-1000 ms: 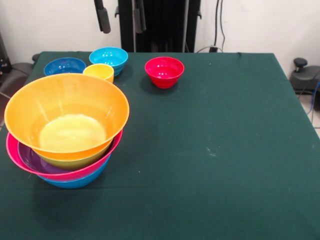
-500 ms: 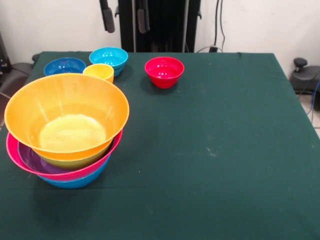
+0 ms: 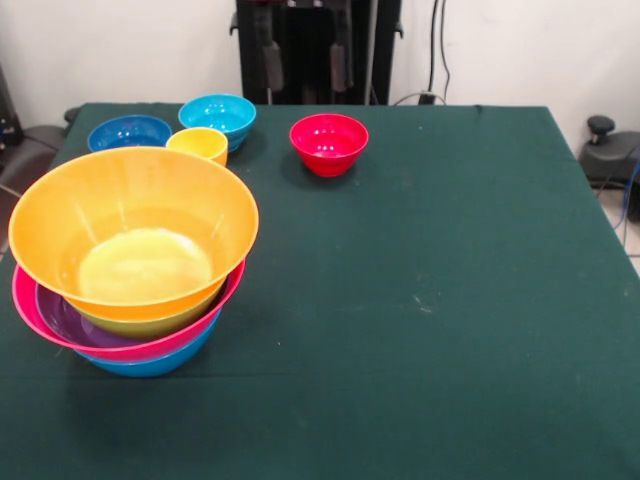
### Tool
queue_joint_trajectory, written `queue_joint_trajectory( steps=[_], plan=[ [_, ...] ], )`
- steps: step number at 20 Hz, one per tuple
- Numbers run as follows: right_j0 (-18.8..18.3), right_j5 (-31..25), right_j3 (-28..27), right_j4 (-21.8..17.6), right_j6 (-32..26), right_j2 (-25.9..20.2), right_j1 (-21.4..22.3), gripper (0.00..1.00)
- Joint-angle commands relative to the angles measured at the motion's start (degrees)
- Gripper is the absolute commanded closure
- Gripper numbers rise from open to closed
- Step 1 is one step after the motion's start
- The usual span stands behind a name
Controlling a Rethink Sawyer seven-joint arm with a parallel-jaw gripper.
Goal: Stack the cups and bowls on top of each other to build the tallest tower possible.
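Note:
The tower (image 3: 130,250) stands at the table's left: a large orange bowl (image 3: 130,215) on top, nested over green, purple, pink and blue bowls. A small red bowl (image 3: 328,142), a light blue bowl (image 3: 217,115), a dark blue bowl (image 3: 129,132) and the yellow-orange cup (image 3: 197,145) sit at the far side. The red cup is the small red bowl. My gripper (image 3: 303,68) hangs open and empty above and behind the red bowl, dark against the black pedestal.
The green cloth table (image 3: 450,300) has its right edge near a black device (image 3: 605,150) on the floor. The robot's black pedestal (image 3: 318,30) stands at the far edge.
My gripper has moved right in the picture, from above the light blue bowl to above the red bowl. No bowl or cup has moved.

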State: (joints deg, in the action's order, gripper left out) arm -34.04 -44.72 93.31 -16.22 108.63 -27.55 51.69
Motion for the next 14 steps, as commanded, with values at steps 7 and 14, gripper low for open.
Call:
queue_joint_trajectory(
  steps=[7,14],
  plan=[
    [7.0,3.7,5.7,0.7,13.8,7.9,-2.1,0.00],
    [7.6,10.9,7.7,0.3,14.1,9.1,-7.0,0.00]
  ],
)
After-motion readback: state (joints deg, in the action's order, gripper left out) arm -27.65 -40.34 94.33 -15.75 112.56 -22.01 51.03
